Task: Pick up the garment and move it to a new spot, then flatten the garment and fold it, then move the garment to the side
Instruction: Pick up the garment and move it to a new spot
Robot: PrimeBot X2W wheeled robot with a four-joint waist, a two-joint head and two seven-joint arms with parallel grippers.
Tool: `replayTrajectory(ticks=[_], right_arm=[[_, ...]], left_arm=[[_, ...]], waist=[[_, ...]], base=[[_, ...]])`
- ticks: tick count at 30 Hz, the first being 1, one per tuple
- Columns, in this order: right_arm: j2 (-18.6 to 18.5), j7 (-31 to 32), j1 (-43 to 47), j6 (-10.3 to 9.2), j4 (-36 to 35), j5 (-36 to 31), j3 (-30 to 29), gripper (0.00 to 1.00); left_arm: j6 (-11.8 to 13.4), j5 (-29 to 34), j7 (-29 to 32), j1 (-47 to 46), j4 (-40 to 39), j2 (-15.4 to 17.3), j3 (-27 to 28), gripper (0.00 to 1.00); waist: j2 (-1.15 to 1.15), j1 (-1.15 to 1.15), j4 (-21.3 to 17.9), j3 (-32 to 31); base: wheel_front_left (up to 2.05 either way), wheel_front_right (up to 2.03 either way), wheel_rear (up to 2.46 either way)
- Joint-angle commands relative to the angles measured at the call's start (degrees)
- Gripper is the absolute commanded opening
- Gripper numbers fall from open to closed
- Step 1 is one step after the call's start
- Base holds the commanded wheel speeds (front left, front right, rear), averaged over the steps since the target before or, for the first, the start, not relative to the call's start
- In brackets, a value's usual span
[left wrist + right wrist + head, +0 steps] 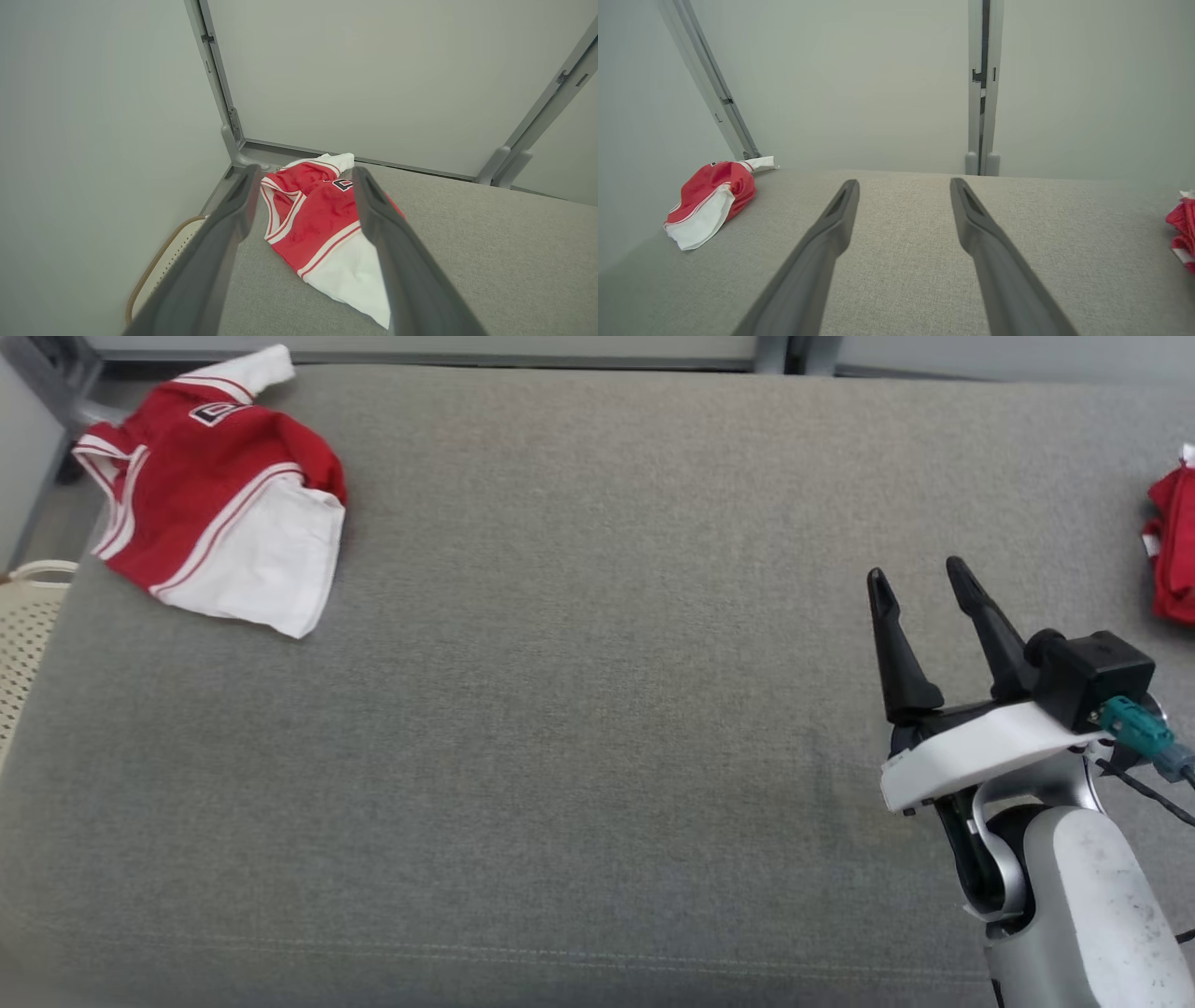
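While the grey cloth-covered counter [597, 756] takes up nearly all of the head view, pale wall panels [373, 70] joined by grey metal posts [983, 93] stand along its far edge. From the lower right corner of the head view rises the right arm's white forearm [1092, 896].

The garment [210, 490], a red top with white stripes and a white lower part, lies crumpled at the counter's far left corner, with one white end poking toward the back edge. Just off the counter's left edge, near the garment, sits a cream perforated basket [42, 569]. A smaller red cloth [1174, 555] lies at the counter's right edge, cut off by the frame and well apart from the garment.

The right claw [917, 569] hangs over bare counter on the right side, its two dark fingers spread with nothing between them. The left claw [307, 170] is spread too. In its wrist view the garment lies ahead on the counter and shows in the gap between the fingers, which pinch nothing.
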Motion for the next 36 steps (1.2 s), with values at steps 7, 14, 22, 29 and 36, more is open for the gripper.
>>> replayTrajectory(ticks=[7,14,22,29,36], right_arm=[[-0.08,0.41,-2.72,-0.01,-4.45,-1.00,-1.78,1.00],[-0.07,0.11,-3.18,-0.01,-6.80,-0.86,-2.91,1.00],[-0.08,-0.12,-3.74,-0.01,-8.12,-1.06,-3.31,1.00],[-0.10,-0.50,-4.60,-0.01,-8.38,-0.66,-2.67,1.00],[-0.09,-0.86,-5.02,-0.01,-7.41,-0.93,-3.38,1.00]], left_arm=[[-0.46,-0.41,1.38,-5.22,3.11,3.29,1.74,1.00],[0.13,-0.43,2.78,-7.79,4.70,5.12,2.36,1.00],[-0.53,-0.46,2.81,-9.87,6.95,3.48,1.78,1.00],[0.87,0.86,2.35,-11.11,9.25,3.00,0.96,1.00],[0.56,2.03,0.39,-11.70,11.83,4.13,0.70,0.14]], waist=[[0.00,-0.01,-14.19,17.53],[0.00,-0.01,-15.99,22.75],[0.00,-0.01,-16.22,27.08],[0.00,-0.01,-16.84,29.21],[0.00,-0.01,-17.05,29.23]], base=[[0.00,0.00,0.00],[0.00,0.00,0.00],[0.00,0.00,0.00],[0.00,0.00,0.00],[0.00,0.00,0.00]])
